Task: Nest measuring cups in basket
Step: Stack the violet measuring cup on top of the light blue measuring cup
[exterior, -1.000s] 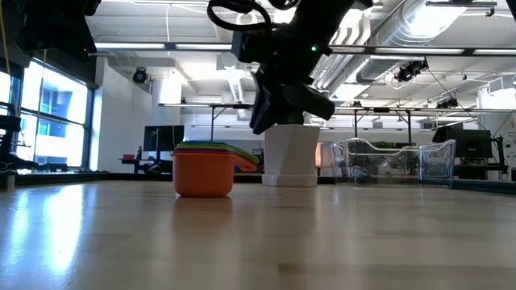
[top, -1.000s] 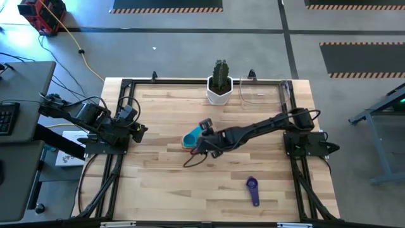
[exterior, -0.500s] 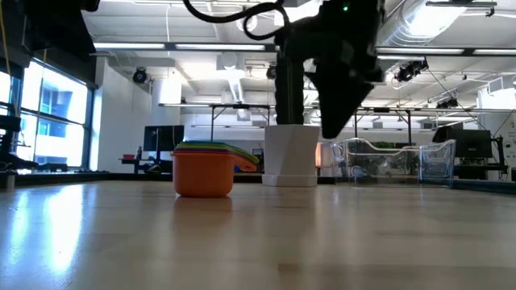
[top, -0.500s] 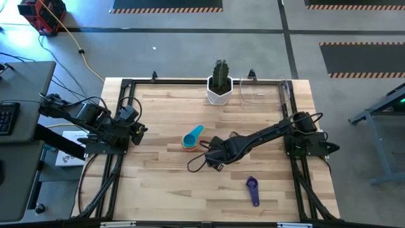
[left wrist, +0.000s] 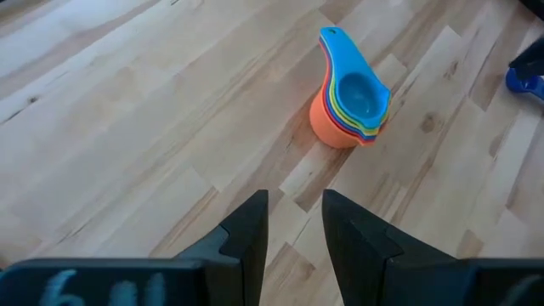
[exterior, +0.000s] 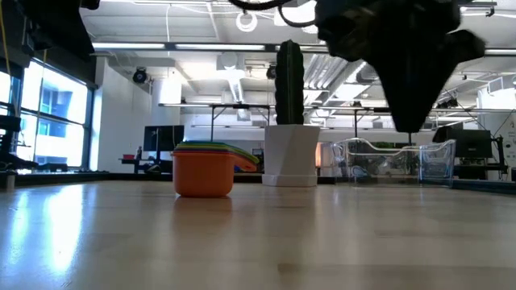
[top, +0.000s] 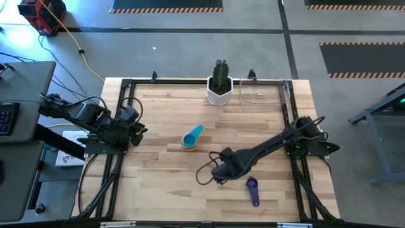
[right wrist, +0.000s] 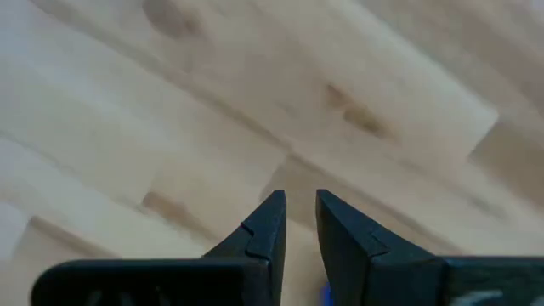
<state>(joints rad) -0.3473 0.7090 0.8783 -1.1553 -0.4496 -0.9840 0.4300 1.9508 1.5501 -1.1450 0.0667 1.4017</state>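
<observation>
You see the nested cup stack (top: 190,139), blue on top, orange outermost; purple cup (top: 253,190) lies apart. Clear basket (top: 261,92) holds nothing. Right end effector (top: 223,171) narrowly parted, grasping nothing.

Stacked measuring cups (left wrist: 350,104): only the blue top cup's and orange outermost cup's bowls show; those between show rims alone, count unclear. Purple cup (left wrist: 529,81) cut by the left wrist picture's edge. Basket (top: 258,94) outline faint from above. Right wrist view of the bench (right wrist: 170,127) blurred.
</observation>
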